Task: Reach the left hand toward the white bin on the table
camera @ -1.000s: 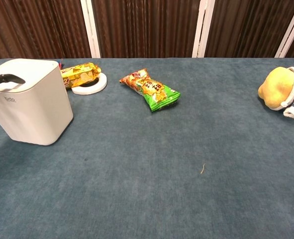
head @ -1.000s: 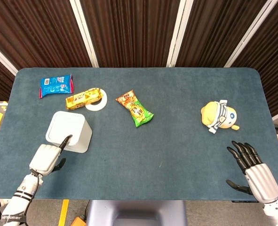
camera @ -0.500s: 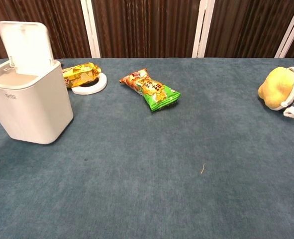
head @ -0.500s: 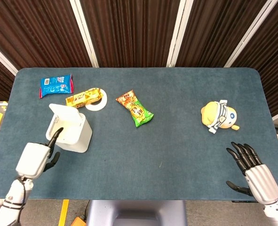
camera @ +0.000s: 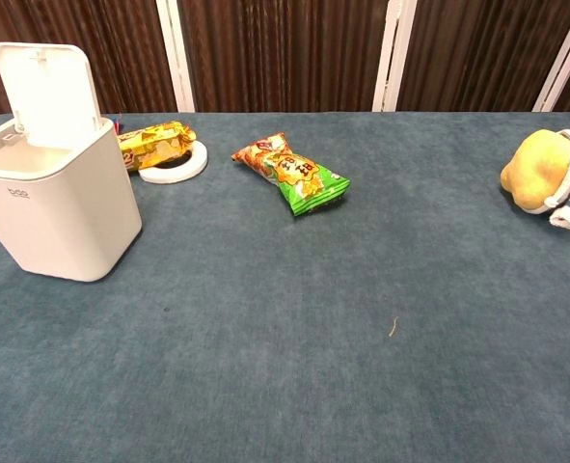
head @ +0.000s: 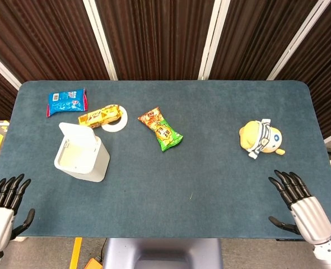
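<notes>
left hand: the robot's white-and-black left hand (head: 1, 207) is seen at the near left table corner, fingers spread, nothing held; missing from the chest view.
bin: the white plastic box-shaped bin with a hinged lid (head: 82, 157) stands upright on the dark blue felt-topped table (head: 210, 140), left part, lid raised at the far side, inside apparently empty.
bin vs hand: the bin is placed ahead and to the right of the left hand, well apart, no contact.
handling: judged light, rigid and smooth-walled, liable to slide or tip if nudged high; the flat side walls or the open rim are judged the best hold; the thin lid is better avoided.
behind bin: a blue snack packet (head: 67, 102), a yellow snack packet (head: 100, 116) lying across a white ring (head: 119, 123).
centre: a red-and-green snack bag (head: 160, 130).
right: a yellow plush toy in a striped shirt (head: 260, 138).
right hand: the right hand (head: 299, 204) is seen at the near right edge, fingers spread, holding nothing.
</notes>
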Available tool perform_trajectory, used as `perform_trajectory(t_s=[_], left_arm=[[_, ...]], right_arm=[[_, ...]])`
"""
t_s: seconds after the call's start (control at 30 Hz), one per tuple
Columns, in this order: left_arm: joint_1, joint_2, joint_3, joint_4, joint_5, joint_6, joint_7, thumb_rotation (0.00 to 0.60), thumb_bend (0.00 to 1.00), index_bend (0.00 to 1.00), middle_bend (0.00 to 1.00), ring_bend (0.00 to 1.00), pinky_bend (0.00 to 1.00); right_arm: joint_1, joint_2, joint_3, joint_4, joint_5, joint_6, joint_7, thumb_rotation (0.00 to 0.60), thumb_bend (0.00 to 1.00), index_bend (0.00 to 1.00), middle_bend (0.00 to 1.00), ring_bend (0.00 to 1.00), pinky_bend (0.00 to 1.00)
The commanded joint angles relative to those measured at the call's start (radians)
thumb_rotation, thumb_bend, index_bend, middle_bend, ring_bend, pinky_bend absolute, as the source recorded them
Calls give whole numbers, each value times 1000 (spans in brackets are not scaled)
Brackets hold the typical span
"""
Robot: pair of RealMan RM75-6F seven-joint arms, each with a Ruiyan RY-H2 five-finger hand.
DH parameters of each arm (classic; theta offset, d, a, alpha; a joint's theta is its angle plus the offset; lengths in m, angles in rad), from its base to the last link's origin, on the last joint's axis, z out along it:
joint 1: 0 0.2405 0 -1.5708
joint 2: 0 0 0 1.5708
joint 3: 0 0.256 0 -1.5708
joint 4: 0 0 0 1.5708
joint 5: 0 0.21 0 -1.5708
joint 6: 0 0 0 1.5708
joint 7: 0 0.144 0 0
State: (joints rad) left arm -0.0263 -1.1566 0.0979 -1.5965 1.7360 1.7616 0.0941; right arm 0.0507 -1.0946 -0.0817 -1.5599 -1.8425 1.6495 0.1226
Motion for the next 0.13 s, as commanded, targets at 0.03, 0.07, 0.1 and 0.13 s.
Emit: perform_trajectory(t_s=[0.03, 0.07, 0.1, 0.13], left_arm=[[20, 12, 21, 20, -13, -40, -26, 600, 420, 0, 0, 0, 0], [17, 17, 21, 13, -23, -56, -24, 600, 420, 0, 0, 0, 0], [14, 21, 17, 7, -32, -71, -19, 600, 420, 0, 0, 0, 0], [12, 21, 14, 5, -36, -77, -13, 600, 420, 0, 0, 0, 0]], right_arm=[[-1, -2, -4, -4, -1, -9, -15, 600, 107, 0, 0, 0, 0], [-1, -2, -4, -5, 1, -11, -16, 600, 107, 0, 0, 0, 0], [0, -2, -3, -6, 5, -14, -18, 600, 107, 0, 0, 0, 0], [0, -2, -1, -6, 8, -15, -18, 600, 106, 0, 0, 0, 0]])
